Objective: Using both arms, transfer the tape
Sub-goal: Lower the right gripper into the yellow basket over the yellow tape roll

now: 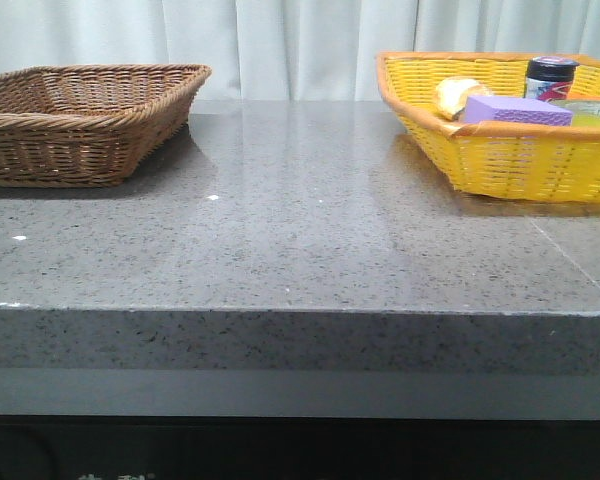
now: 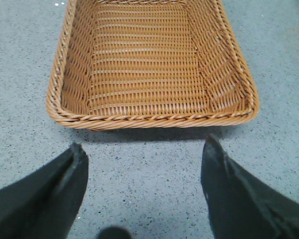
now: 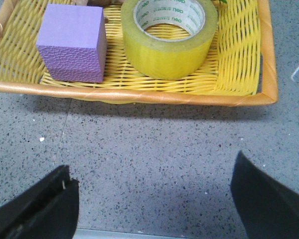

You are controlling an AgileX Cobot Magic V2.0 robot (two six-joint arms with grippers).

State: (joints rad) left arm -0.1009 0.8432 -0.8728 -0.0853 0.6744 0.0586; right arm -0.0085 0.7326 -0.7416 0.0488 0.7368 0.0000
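The tape (image 3: 168, 36), a wide yellow roll with a white core and green lettering, lies flat in the yellow basket (image 3: 139, 94) beside a purple block (image 3: 72, 42). In the front view only a part of the tape (image 1: 586, 107) shows, at the right edge, behind the purple block (image 1: 518, 110). My right gripper (image 3: 152, 163) is open and empty over the bare table, short of the yellow basket's near rim. My left gripper (image 2: 145, 144) is open and empty over the table, just short of the brown wicker basket (image 2: 154, 119). Neither gripper shows in the front view.
The brown wicker basket (image 1: 80, 120) stands at the back left and holds nothing. The yellow basket (image 1: 520, 160) at the back right also holds a dark-lidded jar (image 1: 550, 75) and a yellowish item (image 1: 458, 97). The grey speckled table (image 1: 300, 230) ends at a front edge.
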